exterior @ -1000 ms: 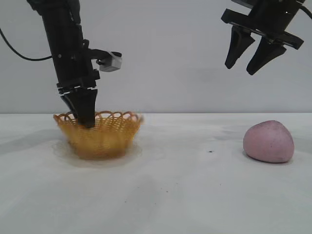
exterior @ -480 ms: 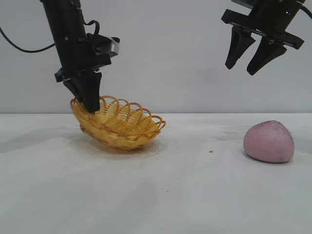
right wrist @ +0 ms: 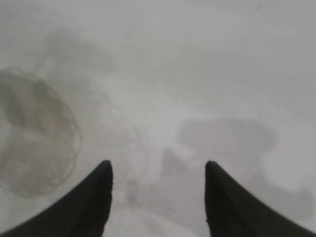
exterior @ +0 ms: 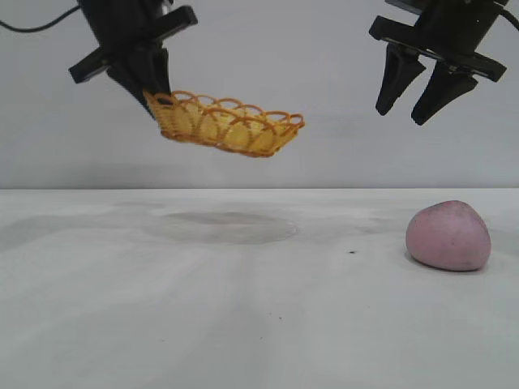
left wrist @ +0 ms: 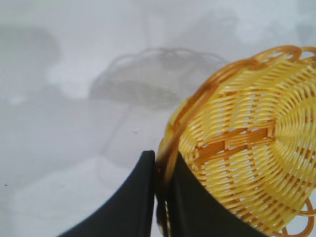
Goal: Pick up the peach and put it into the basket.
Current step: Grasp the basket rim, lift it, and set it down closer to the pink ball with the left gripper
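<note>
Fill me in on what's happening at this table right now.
The left gripper is shut on the rim of the basket and holds it in the air, tilted, well above the table. The basket is empty. The peach sits untouched on the table off to the right. The right gripper hangs open above bare table and holds nothing. So the peach is not yet picked up.
</note>
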